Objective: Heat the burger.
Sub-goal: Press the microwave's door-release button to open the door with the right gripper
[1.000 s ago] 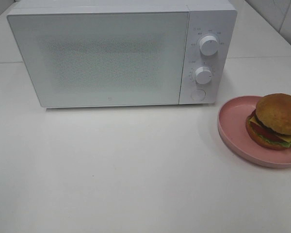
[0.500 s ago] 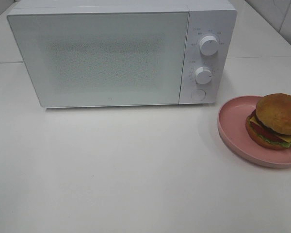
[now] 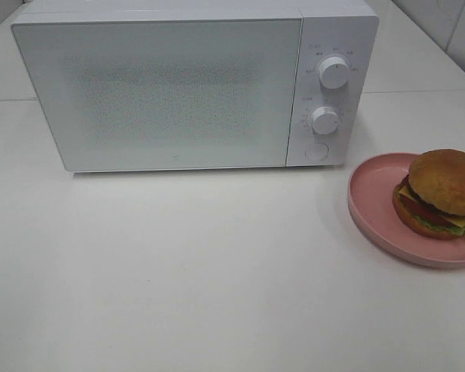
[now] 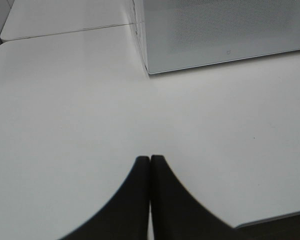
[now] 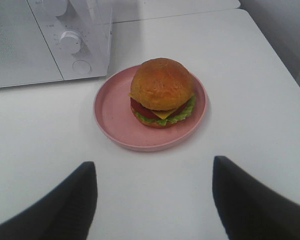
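Burger [image 3: 443, 192] is sitting on the pink plate [image 3: 366, 194] at the tabletop's [image 3: 217, 271] right edge, near the closed microwave [image 3: 163, 93] along the back edge. Left gripper [image 4: 150, 162] is hovering with jaws pressed together. Right gripper [image 5: 152, 167] is hovering with jaws wide apart, gripping nothing and facing the plate.

The microwave [image 3: 194, 85] is white, and its door [image 3: 163, 93] carries a fine grey speckle of dots that fades toward the edges. The upper knob [image 3: 333, 71] and lower knob [image 3: 325, 120] are white, ringed by faint grey marks. The table [image 3: 217, 263] is plain white. The plate [image 3: 368, 194] is pink. The burger [image 3: 442, 194] shows a golden-brown bun, yellow cheese, red tomato and green lettuce. The left gripper [image 4: 150, 160] and right gripper [image 5: 153, 167] are black.
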Available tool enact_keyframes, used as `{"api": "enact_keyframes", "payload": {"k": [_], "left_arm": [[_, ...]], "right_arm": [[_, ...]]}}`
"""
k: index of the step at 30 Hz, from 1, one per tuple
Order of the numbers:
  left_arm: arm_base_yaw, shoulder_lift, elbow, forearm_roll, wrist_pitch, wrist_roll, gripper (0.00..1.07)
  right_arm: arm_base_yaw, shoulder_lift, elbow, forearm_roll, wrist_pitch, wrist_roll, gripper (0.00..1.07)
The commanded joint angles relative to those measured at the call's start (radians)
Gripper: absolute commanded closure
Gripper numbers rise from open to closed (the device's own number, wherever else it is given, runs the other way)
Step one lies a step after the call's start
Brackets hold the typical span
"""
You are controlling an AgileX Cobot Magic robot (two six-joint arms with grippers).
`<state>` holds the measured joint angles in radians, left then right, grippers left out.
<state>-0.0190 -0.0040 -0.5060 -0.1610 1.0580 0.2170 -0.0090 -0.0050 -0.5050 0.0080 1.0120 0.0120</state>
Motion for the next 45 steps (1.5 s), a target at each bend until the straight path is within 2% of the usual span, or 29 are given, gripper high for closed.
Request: {"api": "enact_keyframes", "payload": {"k": [1, 45], "left_arm": [[0.005, -0.02, 0.001, -0.004, -0.013, -0.002, 1.06], [0.005, -0.02, 0.001, -0.004, -0.013, -0.002, 1.06]], "right_arm": [[-0.004, -0.025, 0.001, -0.002, -0.011, -0.012, 0.44], [-0.004, -0.007, -0.007, -0.008, -0.021, -0.012, 0.44]]}}
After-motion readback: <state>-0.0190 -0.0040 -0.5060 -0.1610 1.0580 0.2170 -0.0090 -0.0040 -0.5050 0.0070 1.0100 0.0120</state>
